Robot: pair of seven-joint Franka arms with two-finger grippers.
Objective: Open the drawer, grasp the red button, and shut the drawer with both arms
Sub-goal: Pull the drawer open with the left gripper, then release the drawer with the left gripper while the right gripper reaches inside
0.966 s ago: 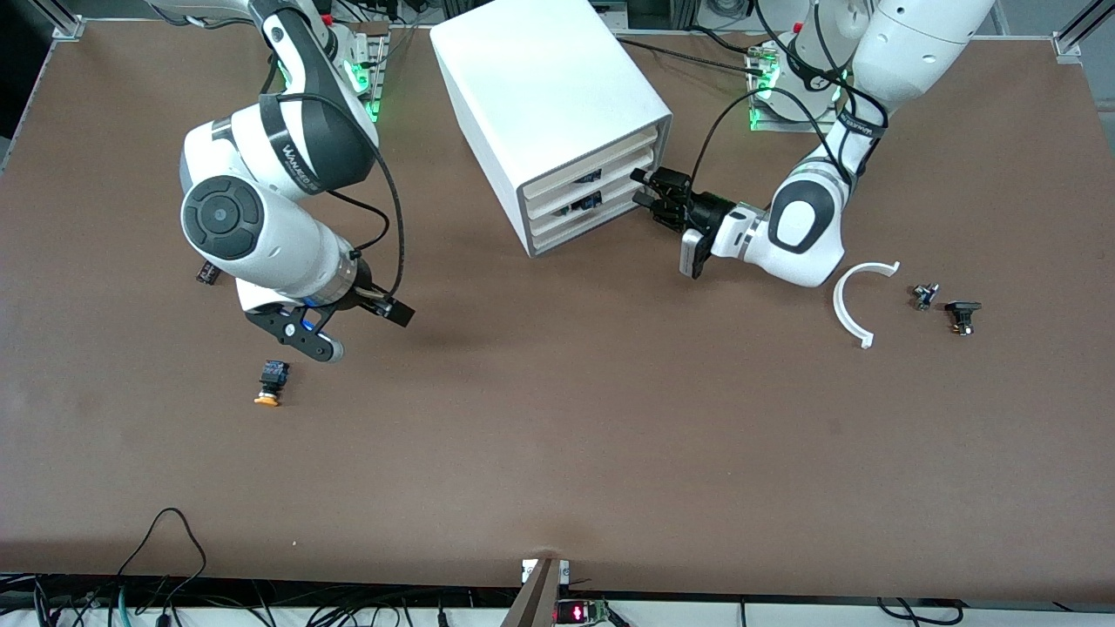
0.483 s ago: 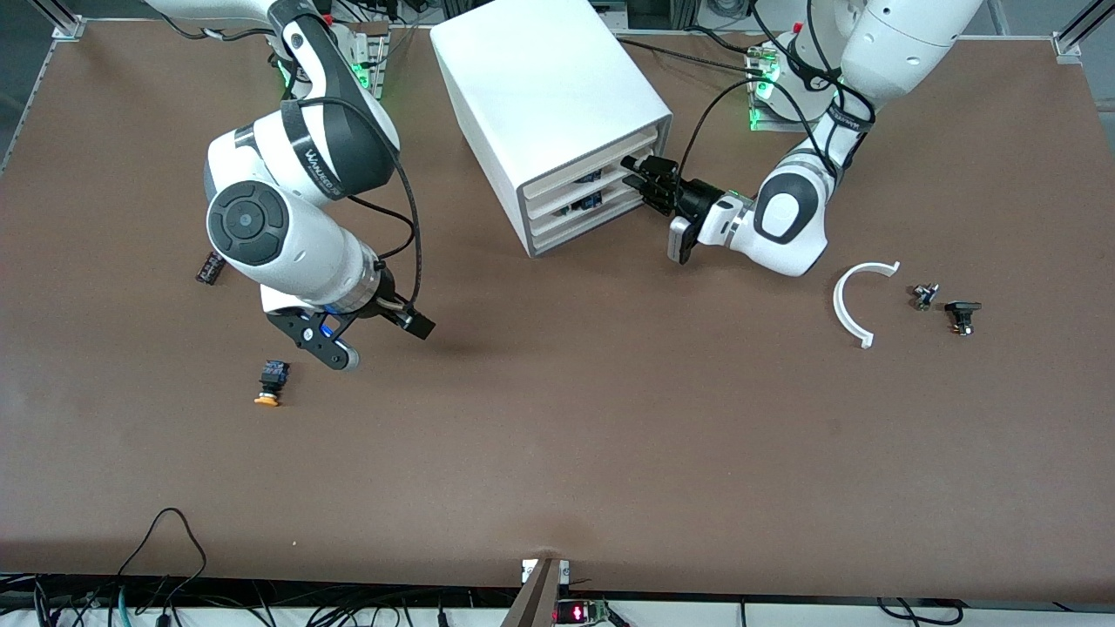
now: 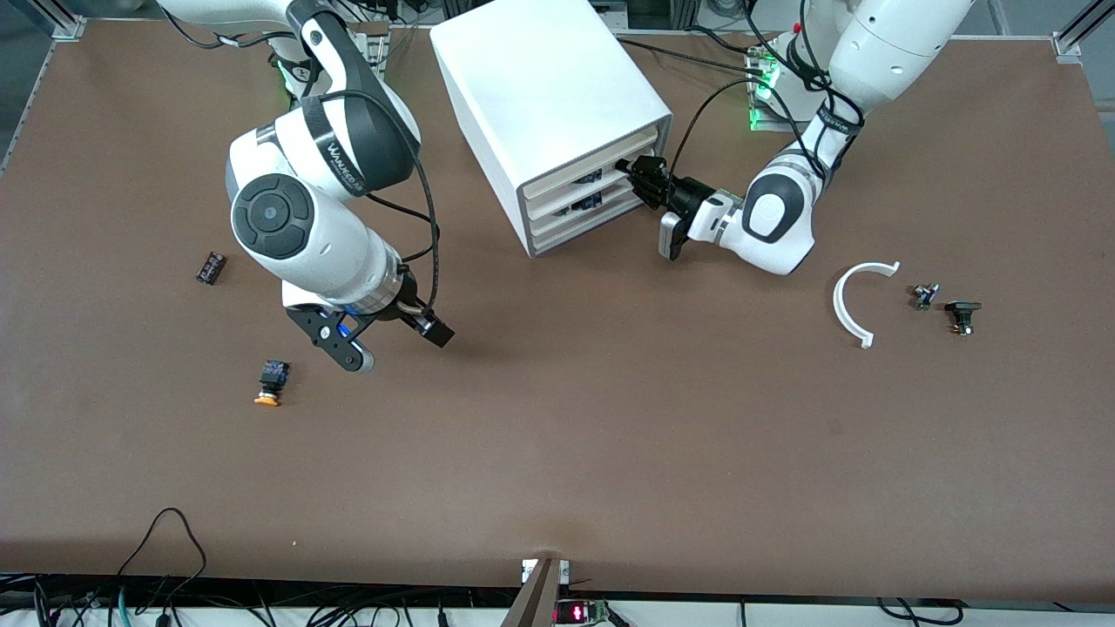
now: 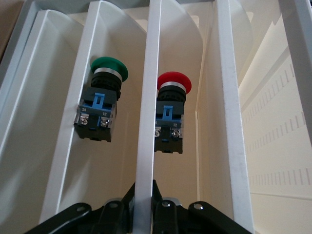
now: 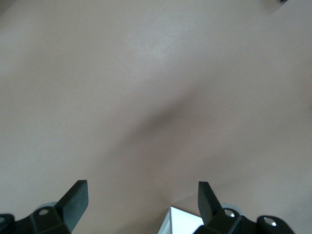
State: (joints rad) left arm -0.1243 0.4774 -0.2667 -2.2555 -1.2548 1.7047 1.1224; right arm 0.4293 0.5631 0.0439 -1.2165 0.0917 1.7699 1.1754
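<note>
The white cabinet (image 3: 549,78) stands toward the robots' side of the table with its four drawers pushed in. My left gripper (image 3: 629,170) (image 4: 145,191) is at the cabinet's front, shut on the pale front lip of a middle drawer (image 3: 557,200) (image 4: 146,122). Just past that lip, the left wrist view shows the button (image 4: 173,85) with its red cap and black-and-blue body lying in its tray. My right gripper (image 3: 396,344) (image 5: 141,195) hangs open over bare table, nearer the cabinet than the right arm's end, with nothing between its fingers.
A green-capped button (image 4: 108,73) lies in the tray beside the red one. An orange-capped button (image 3: 270,383) and a small black part (image 3: 210,266) lie toward the right arm's end. A white curved piece (image 3: 858,300) and two small parts (image 3: 923,296) (image 3: 962,315) lie toward the left arm's end.
My left gripper has pushed in to the cabinet's front and shut on the drawer's lip. The right arm has drifted toward the cabinet, its gripper still open.
</note>
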